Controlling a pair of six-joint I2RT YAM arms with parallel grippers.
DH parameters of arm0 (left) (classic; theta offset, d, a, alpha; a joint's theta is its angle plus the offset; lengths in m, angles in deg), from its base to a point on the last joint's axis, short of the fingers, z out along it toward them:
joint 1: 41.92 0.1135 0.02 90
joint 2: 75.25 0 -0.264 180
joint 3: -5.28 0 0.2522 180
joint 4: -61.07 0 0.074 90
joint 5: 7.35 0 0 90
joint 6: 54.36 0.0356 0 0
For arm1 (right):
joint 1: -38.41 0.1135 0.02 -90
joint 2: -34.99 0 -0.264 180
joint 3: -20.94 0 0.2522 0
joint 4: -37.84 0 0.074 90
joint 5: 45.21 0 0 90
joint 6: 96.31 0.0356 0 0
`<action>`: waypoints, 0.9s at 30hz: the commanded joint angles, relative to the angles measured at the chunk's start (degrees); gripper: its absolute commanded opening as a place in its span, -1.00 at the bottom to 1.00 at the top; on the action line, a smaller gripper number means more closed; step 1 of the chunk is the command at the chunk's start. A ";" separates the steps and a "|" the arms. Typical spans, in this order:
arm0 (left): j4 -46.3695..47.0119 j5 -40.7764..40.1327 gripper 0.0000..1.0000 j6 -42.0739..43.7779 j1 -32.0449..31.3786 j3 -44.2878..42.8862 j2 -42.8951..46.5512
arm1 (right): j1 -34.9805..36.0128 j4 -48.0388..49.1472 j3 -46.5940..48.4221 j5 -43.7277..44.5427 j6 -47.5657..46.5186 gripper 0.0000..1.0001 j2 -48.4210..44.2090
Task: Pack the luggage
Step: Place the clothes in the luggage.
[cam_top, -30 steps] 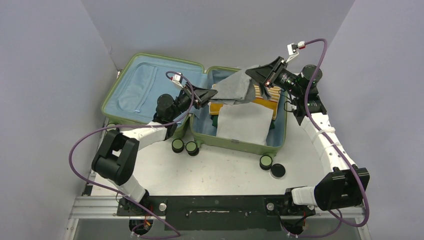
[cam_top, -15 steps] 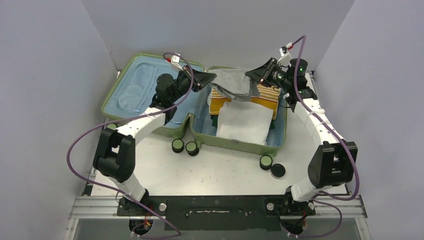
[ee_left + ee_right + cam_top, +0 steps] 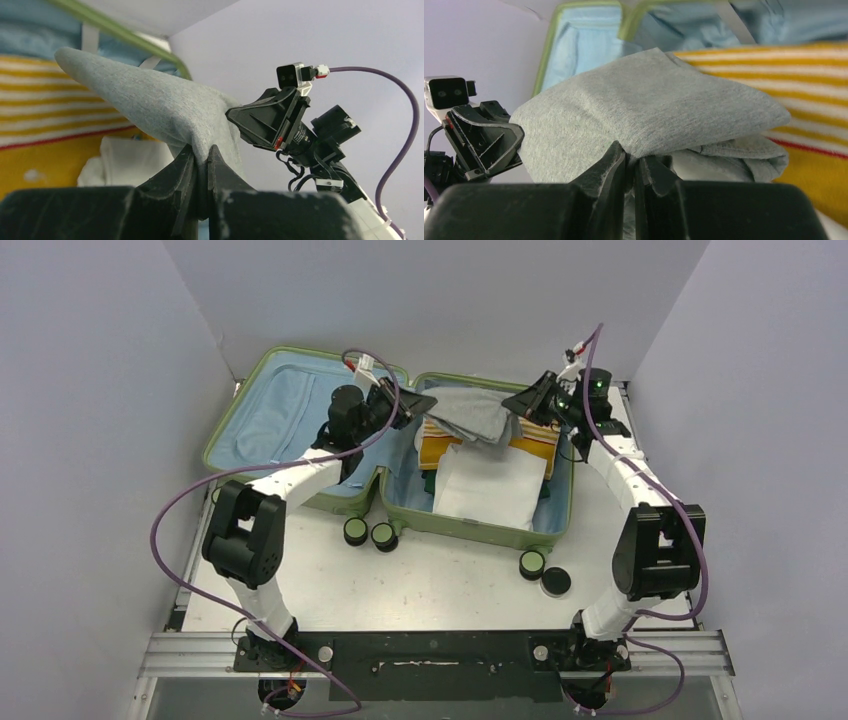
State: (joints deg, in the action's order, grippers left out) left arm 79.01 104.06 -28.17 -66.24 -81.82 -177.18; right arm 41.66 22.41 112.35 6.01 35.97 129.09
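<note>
The light-green hard-shell suitcase (image 3: 470,532) lies open on the white table (image 3: 440,585). Its right compartment holds a yellow striped cloth (image 3: 535,440) and a folded white cloth (image 3: 490,485). The left gripper (image 3: 201,152) and the right gripper (image 3: 631,155) each clench an edge of a grey knit garment (image 3: 475,412) over that compartment's far end.

The left pincer (image 3: 200,156) is clamped on a fold of the grey cloth (image 3: 150,105), which rises up and to the left. Behind it lie a yellow-and-white striped fabric (image 3: 45,110), a white cloth (image 3: 127,160) and the luggage (image 3: 115,35) rim. The right pincer (image 3: 231,113) meets the cloth's far side.
</note>
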 commanded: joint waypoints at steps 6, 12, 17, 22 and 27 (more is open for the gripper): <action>2.60 1.26 -1.00 1.89 -1.43 6.30 -1.22 | -2.71 3.53 -9.99 2.04 -1.11 -1.00 -3.92; -0.33 1.43 -1.00 2.20 -1.39 0.04 -1.42 | -2.96 0.17 -1.56 1.96 -0.51 -1.00 -1.56; -3.04 1.62 -1.00 2.62 -2.03 -6.27 -0.17 | -3.13 -4.73 8.02 2.81 -1.16 -1.00 -1.58; 0.10 0.32 -1.00 1.57 -3.11 2.83 3.35 | -3.08 -3.98 -1.03 5.06 -0.65 -1.00 -6.02; 1.59 0.47 -1.00 2.45 -4.68 11.61 2.56 | -4.79 -3.17 -12.03 5.82 -1.42 -1.00 -8.18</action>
State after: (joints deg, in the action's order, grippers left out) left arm 78.55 104.10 -26.66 -70.04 -75.70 -174.73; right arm 39.14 18.02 106.60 8.21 35.82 122.21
